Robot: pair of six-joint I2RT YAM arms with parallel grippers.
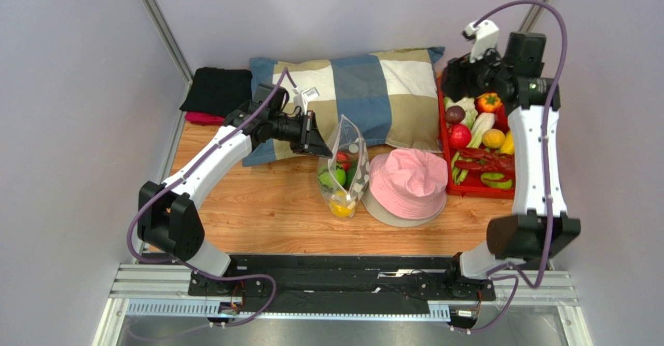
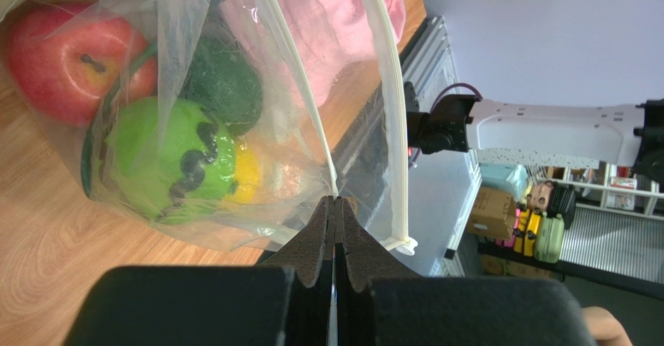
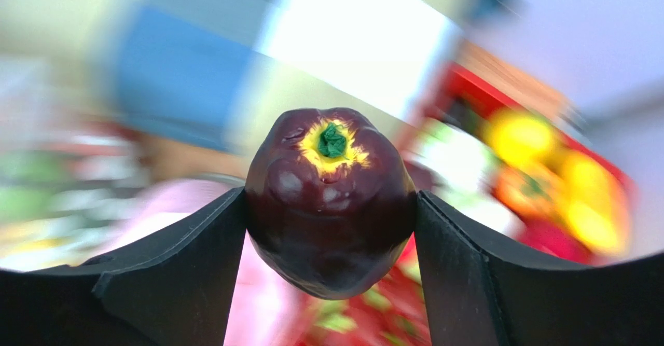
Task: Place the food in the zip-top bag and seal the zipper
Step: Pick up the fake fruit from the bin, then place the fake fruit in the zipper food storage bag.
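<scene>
From above, a clear, crinkly plastic zip-top bag [image 1: 348, 155] stands on the wooden table [image 1: 257, 206], just beside a soft pink hat [image 1: 407, 182]. Inside it I see red, green and yellow toy food [image 1: 337, 179]. The left gripper [image 1: 323, 147] reaches to the bag's left edge and touches it up high. Behind them lie a big checked pillow [image 1: 382, 89] and a folded black cloth [image 1: 218, 89]. On the right sits a red tray [image 1: 475, 193] with more toy fruits and vegetables [image 1: 493, 137] and a red lobster toy [image 1: 483, 161]. The right arm [image 1: 536, 151] stretches over the far end of the tray. Its gripper is too dark to make out from here.

From the left wrist, the left gripper's two black fingers are pressed tight together. They pinch the bag's rim right at the thin, pale zipper [image 2: 312, 120]. The two zipper strips spread apart, so the bag's mouth is open. Through the plastic I see a red apple [image 2: 62, 66], a bright green fruit with a black squiggle [image 2: 156, 159], a dark green lump [image 2: 226, 77] and a bit of yellow.

From the right wrist, the right gripper [image 3: 331, 198] holds a round, shiny dark purple fruit [image 3: 331, 221] with a yellow and green top. One black finger presses on each side, and the jaws are as wide as the fruit. Everything behind it is blurry.
</scene>
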